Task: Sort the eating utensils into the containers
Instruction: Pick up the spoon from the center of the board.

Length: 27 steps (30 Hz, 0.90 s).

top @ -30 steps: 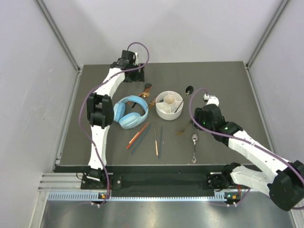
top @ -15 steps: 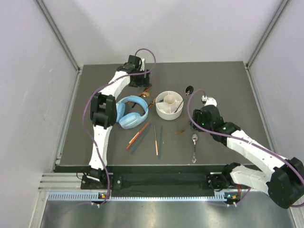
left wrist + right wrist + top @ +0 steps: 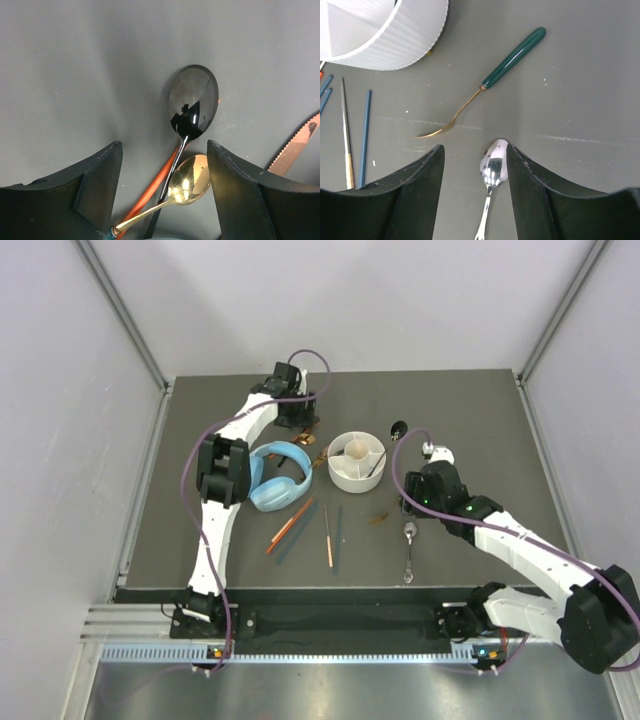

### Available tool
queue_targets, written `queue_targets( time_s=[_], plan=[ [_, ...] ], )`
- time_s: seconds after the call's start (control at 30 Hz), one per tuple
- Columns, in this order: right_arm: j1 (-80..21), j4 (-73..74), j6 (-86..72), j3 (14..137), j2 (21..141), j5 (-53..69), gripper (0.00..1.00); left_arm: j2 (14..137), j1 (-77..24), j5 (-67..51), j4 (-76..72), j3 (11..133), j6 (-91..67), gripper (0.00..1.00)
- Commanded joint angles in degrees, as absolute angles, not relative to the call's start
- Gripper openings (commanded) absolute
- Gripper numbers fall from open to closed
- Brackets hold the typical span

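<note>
Both arms are at the pickup step. The left gripper [image 3: 164, 147] hangs wide and empty, straddling a black spoon [image 3: 193, 97] and a gold spoon [image 3: 189, 180]. Next it should drop and pinch one handle. The right gripper [image 3: 475, 150] is half-spread and holds nothing, its jaws flanking the silver spoon [image 3: 492, 162] near the white divided holder [image 3: 395, 40].

A: What does the dark grey table [image 3: 480, 410] carry?

B: A round white divided holder [image 3: 345, 483] near the middle, with light blue headphones [image 3: 278, 475] just beside it on the left.

A: And the cutlery?

B: Orange chopsticks [image 3: 290, 525] and dark teal chopsticks [image 3: 338, 538] lie loose on the near side. A silver spoon [image 3: 492, 162] rests near a green-handled gold fork [image 3: 485, 85], not touching it. Behind the headphones, a gold spoon [image 3: 187, 180] overlaps a black spoon [image 3: 192, 100], with a serrated copper knife [image 3: 295, 145] alongside.
</note>
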<state>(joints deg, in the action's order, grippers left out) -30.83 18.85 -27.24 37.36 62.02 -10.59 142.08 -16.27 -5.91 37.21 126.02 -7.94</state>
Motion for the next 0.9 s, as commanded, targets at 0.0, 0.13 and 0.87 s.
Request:
queue_targets(
  time_s=[0.0,0.13,0.87],
  plan=[
    [-30.15,16.96,-27.33,37.35,62.93,-9.93,0.53,142.91,-16.08,-3.96,34.63,127.18,-7.65,0.72],
    [-30.15,16.70,-27.33,37.18,63.37,-9.76,0.53,142.73,-16.00,-3.69,33.31,126.83,-7.91,0.64],
    [-30.06,15.73,-27.60,37.18,64.25,-8.35,0.52,135.80,-15.29,-3.60,25.24,116.81,-9.83,0.00]
  ],
)
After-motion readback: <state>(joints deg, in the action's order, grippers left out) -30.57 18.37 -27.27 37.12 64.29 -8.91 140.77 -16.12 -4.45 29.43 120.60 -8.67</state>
